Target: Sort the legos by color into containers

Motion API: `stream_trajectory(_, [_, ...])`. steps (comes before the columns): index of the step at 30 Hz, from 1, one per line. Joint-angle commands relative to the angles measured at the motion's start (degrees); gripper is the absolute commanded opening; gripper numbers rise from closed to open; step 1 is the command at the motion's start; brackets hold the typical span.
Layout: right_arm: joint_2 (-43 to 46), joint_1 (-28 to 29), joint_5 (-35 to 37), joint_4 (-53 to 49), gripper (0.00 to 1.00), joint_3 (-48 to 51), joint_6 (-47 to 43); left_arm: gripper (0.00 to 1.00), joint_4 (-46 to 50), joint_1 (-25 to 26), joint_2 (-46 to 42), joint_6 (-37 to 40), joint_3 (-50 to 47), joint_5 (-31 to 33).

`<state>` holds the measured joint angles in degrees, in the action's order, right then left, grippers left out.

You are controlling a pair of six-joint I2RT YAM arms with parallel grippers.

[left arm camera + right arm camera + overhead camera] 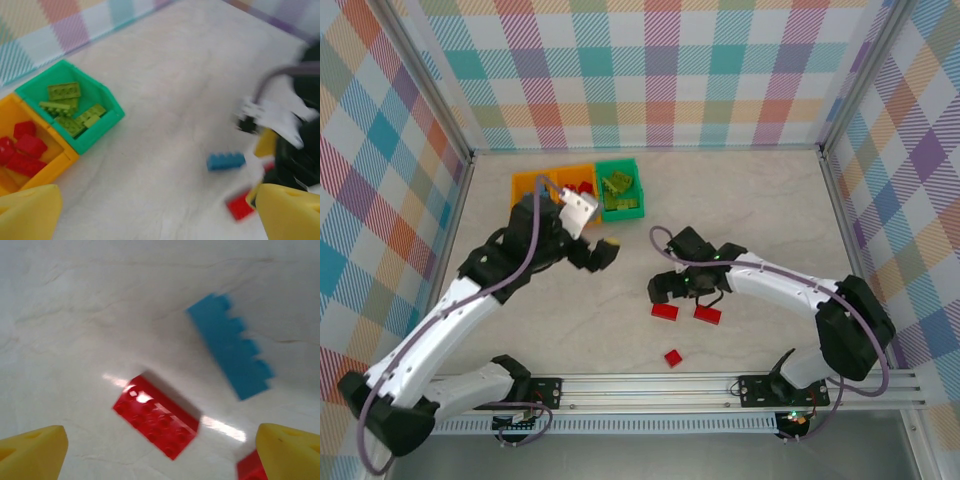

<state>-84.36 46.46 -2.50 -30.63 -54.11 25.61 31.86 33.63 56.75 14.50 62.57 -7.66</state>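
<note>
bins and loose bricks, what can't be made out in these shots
- Leftmost orange bin: contents too small to tell in the top view, partly behind the left arm.
- Blue brick: studs smeared by blur, right wrist view.
- Red brick at that view's bottom edge: cut off by the edge and a yellow fingertip.

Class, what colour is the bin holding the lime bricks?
The bin is green; the left wrist view shows it best.

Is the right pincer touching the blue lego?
Apart. Right wrist view: blue lego lies on bare table beyond the right pincer, clear of both fingertips.
</note>
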Motion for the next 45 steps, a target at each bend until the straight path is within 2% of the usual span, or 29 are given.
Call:
stream_trajectory(1, [-2.13, 1.94, -3.12, 3.47, 0.92, 0.73, -1.83, 1.00, 8.43, 1.00, -7.78, 16.24, -3.21, -8.94])
stream_trajectory(7, [-8.13, 4.83, -0.15, 0.90, 0.85, -1.16, -7.44, 1.00, 18.03, 1.00, -13.92, 39.08, -10.54, -12.72])
stream_trajectory(11, [-12.25, 6.07, 1.28, -0.59, 0.78, -2.03, -9.03, 1.00, 17.20, 0.98, -14.54, 45.76, -15.04, -17.29])
stream_trajectory(14, [-14.70, 7.13, 3.93, -1.92, 0.62, -2.67, -9.26, 1.00, 16.42, 0.81, -14.90, 47.31, -16.97, -18.82])
stream_trajectory(16, [-15.74, 7.33, 5.64, -2.20, 0.44, -3.25, -8.70, 1.00, 16.11, 0.61, -15.33, 48.18, -17.67, -17.96])
stream_trajectory(17, [-15.84, 7.33, 6.00, -2.19, 0.38, -3.59, -8.49, 1.00, 15.69, 0.41, -15.64, 48.41, -18.04, -17.39])
stream_trajectory(20, [-14.88, 7.33, 5.70, -0.97, 0.26, -4.75, -8.43, 1.00, 13.06, -0.35, -17.28, 48.78, -19.33, -15.52])
stream_trajectory(24, [-11.62, 6.95, 5.09, 4.98, 0.18, -8.61, -9.56, 1.00, 5.25, -2.48, -21.60, 47.44, -22.91, -15.94])
stream_trajectory(29, [-12.94, 4.29, 1.80, 19.00, 0.16, -19.16, -7.86, 1.00, -3.00, -5.13, -24.96, 40.23, -24.60, -13.10])
stream_trajectory(33, [-20.75, 3.78, 4.96, 28.38, 0.16, -29.39, -11.48, 1.00, -8.44, -5.60, -26.00, 36.04, -25.90, -5.24])
stream_trajectory(37, [-29.91, 2.79, 7.38, 34.49, 0.16, -38.53, -15.13, 1.00, -18.94, -5.72, -25.64, 24.23, -27.41, 5.73])
stream_trajectory(40, [-36.68, 2.20, 8.00, 38.16, 0.17, -44.92, -17.42, 1.00, -22.00, -5.88, -25.73, 18.56, -26.85, 9.76])
stream_trajectory(45, [-49.65, 1.12, 8.98, 30.76, 0.19, -62.94, -19.42, 1.00, -22.63, -6.01, -25.45, 16.73, -26.95, 11.94])
